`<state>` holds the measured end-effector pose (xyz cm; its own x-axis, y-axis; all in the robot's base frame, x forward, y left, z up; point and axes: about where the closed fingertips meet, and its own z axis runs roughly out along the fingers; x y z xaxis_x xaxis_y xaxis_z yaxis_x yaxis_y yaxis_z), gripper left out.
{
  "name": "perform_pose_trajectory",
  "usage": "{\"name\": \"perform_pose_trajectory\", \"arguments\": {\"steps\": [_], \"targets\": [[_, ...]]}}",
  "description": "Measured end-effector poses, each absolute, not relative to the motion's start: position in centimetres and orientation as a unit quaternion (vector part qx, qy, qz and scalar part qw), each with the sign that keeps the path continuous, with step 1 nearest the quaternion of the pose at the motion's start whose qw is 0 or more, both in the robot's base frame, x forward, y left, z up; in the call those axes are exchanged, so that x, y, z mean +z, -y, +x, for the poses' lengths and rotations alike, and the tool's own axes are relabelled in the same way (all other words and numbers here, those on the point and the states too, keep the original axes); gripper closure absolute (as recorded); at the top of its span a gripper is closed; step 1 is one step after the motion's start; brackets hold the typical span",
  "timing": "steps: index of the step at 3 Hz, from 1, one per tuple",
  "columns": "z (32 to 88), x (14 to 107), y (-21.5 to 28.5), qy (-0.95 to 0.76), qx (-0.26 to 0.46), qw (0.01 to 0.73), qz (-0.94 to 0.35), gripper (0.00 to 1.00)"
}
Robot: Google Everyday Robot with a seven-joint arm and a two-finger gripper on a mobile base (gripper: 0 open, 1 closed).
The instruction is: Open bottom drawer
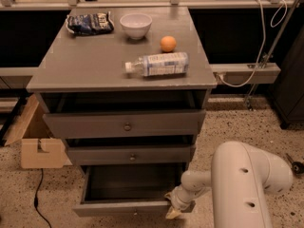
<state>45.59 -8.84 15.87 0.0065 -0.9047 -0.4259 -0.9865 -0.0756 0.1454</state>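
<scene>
The bottom drawer (124, 207) of the grey cabinet stands pulled out, its dark grey inside (133, 180) showing. Its slim front runs along the lower edge of the view and its knob is barely visible at the frame's bottom. My gripper (175, 210) is low at the drawer's front right corner, at the end of the white arm (242, 184) that comes in from the right. It touches or nearly touches that corner.
The top drawer (124, 124) and middle drawer (130, 155) stand slightly ajar. On the cabinet top lie a plastic bottle (159, 63), an orange (167, 43), a white bowl (136, 24) and a chip bag (89, 23). A cardboard box (39, 144) sits on the floor at left.
</scene>
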Motion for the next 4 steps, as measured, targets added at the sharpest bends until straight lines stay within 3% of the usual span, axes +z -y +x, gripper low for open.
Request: {"name": "perform_pose_trajectory", "arguments": {"steps": [1, 2, 4], "targets": [[45.59, 16.08, 8.83, -0.673, 0.210, 0.097, -0.703, 0.73], [45.59, 16.08, 8.83, -0.673, 0.210, 0.097, -0.703, 0.69], [45.58, 16.08, 8.83, -0.673, 0.210, 0.097, -0.703, 0.23]]}}
